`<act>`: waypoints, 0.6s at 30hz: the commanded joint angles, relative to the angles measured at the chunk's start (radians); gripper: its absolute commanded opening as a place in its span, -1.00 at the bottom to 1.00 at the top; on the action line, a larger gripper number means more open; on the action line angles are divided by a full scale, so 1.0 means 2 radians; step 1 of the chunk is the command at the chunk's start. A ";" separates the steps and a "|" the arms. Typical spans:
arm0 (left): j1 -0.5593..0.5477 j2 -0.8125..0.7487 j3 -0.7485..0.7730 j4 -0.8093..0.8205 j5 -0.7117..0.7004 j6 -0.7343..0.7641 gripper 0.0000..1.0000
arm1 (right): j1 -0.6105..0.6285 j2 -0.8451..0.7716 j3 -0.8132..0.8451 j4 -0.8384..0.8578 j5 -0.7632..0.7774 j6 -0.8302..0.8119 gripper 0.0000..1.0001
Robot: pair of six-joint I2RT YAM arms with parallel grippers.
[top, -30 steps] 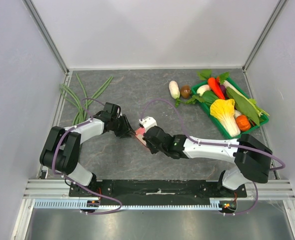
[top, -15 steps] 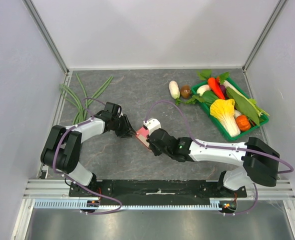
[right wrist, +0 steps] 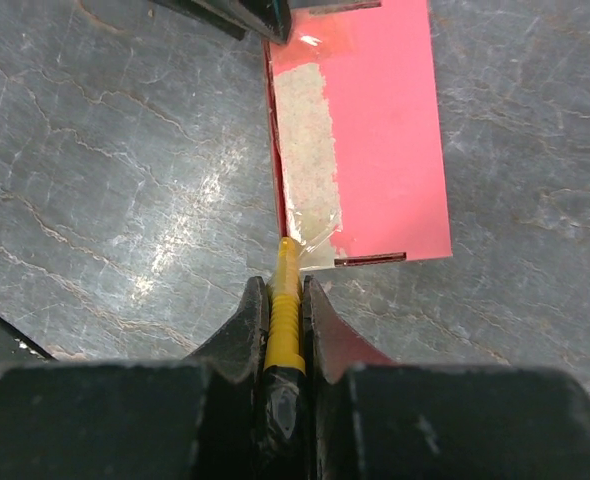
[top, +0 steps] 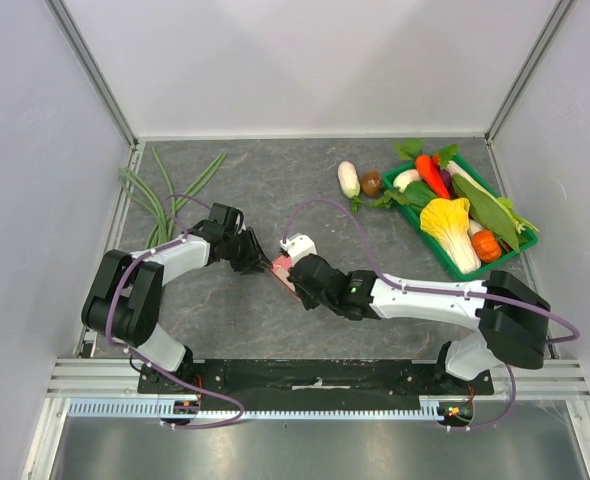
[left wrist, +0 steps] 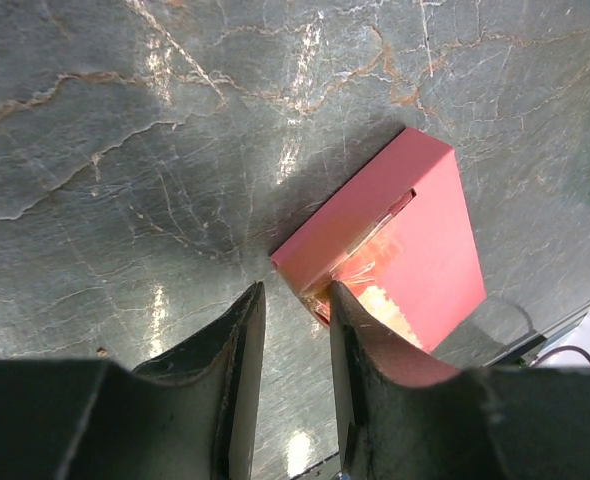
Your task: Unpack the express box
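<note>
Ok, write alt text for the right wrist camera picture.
The right gripper, shut on a yellow knife, holds the tip at the taped edge of a flat pink-red box lying on a grey marbled table. Clear tape runs along the box's left side.

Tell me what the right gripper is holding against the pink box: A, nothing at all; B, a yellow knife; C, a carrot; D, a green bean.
B: in the right wrist view the right gripper is shut on a yellow knife, its tip at the taped edge of the pink box.
</note>
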 commanded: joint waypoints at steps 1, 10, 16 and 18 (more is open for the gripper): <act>0.001 0.007 -0.002 -0.007 -0.065 0.006 -0.25 | 0.006 -0.049 0.024 -0.011 0.028 0.000 -1.00; -0.002 -0.028 -0.003 -0.005 -0.044 0.006 -0.24 | 0.007 -0.090 0.028 0.006 0.074 -0.001 -1.00; -0.002 -0.070 -0.002 0.003 -0.031 0.014 -0.15 | 0.005 -0.082 0.027 -0.005 0.049 -0.016 -1.00; -0.002 -0.086 -0.003 0.010 -0.025 0.018 -0.10 | 0.006 -0.071 0.041 -0.021 0.038 -0.026 -1.00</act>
